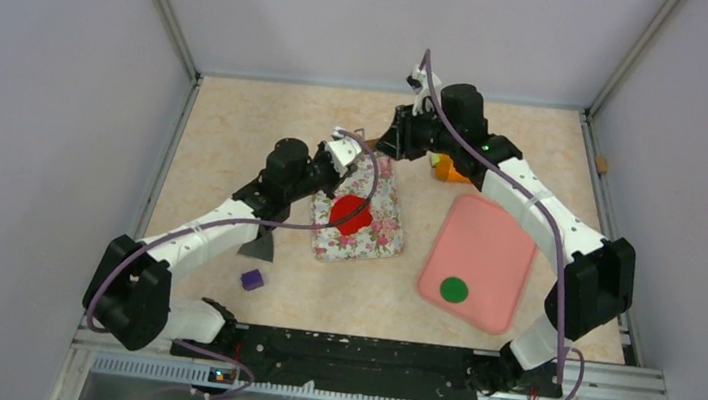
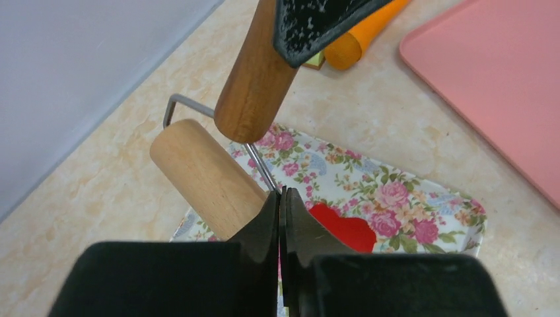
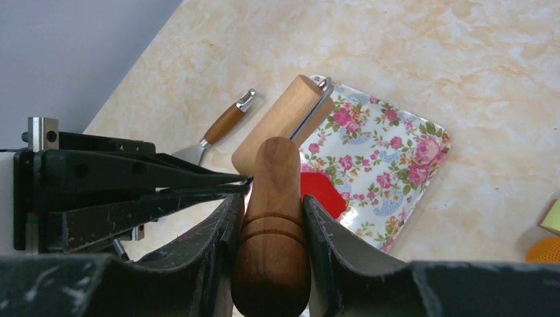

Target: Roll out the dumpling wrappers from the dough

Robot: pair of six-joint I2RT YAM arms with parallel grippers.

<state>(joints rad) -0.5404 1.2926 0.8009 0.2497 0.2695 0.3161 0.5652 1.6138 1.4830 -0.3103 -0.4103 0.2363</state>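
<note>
Hidden or uncertain: red dough (image 1: pixel 350 215) is partly covered by both tools, irregular where seen, its full outline not made out; orange object (image 1: pixel 449 169) near the far edge sits mostly behind the right arm, kind unclear; a yellow-green corner (image 3: pixel 551 218) beside it is cut off at the right wrist view's border; small tan item (image 1: pixel 602 165) at the right edge is too small to tell; the wire frame of the roller (image 2: pixel 205 175) runs in under the left tool's tips, and whether they nip it cannot be told.

Tools: left tool (image 2: pixel 282 198) has its jaws together with only a slit between, tips at the wire frame over the floral tray's far-left corner; right tool (image 3: pixel 271 198) is clamped on both sides of the roller's brown wooden handle; the pale drum is at the tray's far-left part, contact with it not discernible.

Edges and room: walls stand along the left, far and right edges; bare surface (image 1: pixel 238 126) shows along the left edge and in the far-left corner; a bare strip separates the two trays.

Containers: floral tray (image 1: pixel 381 238), mid-surface, holds the red dough; pink tray (image 1: pixel 487 235), toward the right edge, holds one dumpling wrapper (image 1: pixel 453 290), a green flat round disc at its near end.

Loose: scraper (image 3: pixel 224 122) with wooden handle, just left of the floral tray; purple cube (image 1: pixel 251 279), apart from it toward the near-left corner.
</note>
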